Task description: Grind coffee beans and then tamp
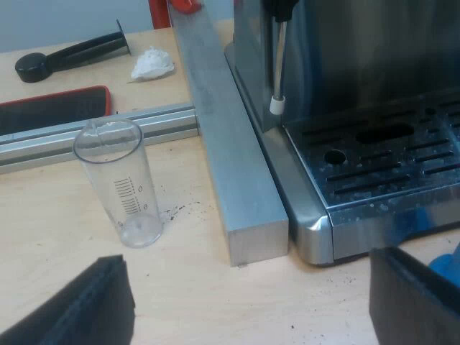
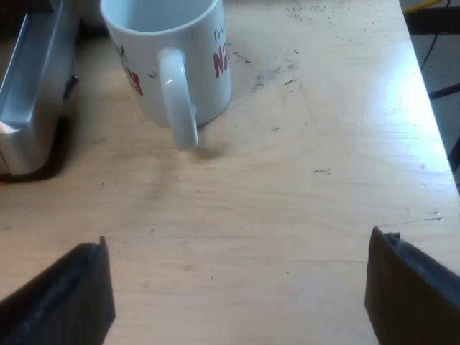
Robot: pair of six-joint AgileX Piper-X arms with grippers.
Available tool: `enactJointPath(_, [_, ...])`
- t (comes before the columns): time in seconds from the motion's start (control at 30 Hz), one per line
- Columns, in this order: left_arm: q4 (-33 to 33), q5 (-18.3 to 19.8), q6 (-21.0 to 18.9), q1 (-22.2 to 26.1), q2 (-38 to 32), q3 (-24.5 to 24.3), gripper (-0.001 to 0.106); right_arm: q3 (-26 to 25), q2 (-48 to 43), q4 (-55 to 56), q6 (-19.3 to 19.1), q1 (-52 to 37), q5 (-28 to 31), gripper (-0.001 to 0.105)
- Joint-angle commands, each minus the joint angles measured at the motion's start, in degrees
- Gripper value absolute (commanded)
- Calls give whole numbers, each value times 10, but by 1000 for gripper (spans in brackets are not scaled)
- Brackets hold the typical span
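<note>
Both sets of jaws spread, empty. Left gripper: espresso machine front just ahead, measuring glass upright ahead. Right gripper: mug ahead. We judge left nearer the machine.

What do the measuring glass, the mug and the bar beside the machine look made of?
Measuring glass: clear glass or plastic, see-through with printed scale. Mug: probably glazed white ceramic, glossy highlights. Bar: matte grey metal, likely aluminium, square-cut end.
</note>
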Motion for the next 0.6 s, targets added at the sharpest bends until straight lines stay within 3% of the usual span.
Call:
enactJointPath(0.03, [-10, -6, -9, -2, -79, 1, 70, -4, -27, -3, -5, -1, -1, 74])
enactJointPath(0.27, [-2, 7, -10, -3, -69, -3, 70, -14, -24, 1, 7, -1, -7, 74])
enactJointPath(0.6, [24, 46, -18, -53, -2, -67, 76, -97, 47, 15, 1, 47, -40, 71])
